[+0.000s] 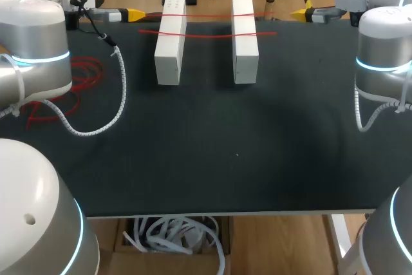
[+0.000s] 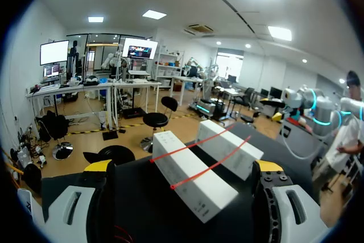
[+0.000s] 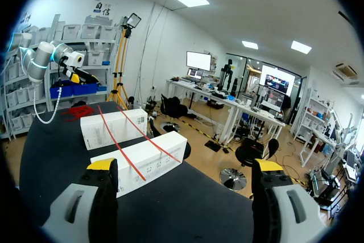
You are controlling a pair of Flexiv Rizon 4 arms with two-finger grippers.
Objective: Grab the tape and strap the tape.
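Left gripper (image 2: pixel 182 169), right gripper (image 3: pixel 185 166): yellow-tipped fingers spread wide, empty. Thin red tape strands (image 2: pixel 190 144) lie across two white rectangular boxes (image 1: pixel 170 49). Grab likely pending; next needs precise pinch on strand ends.

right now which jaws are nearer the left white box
Left. The left jaws sit at the far edge just beside the left white box; the right jaws sit far off on the other side, past the other white box.
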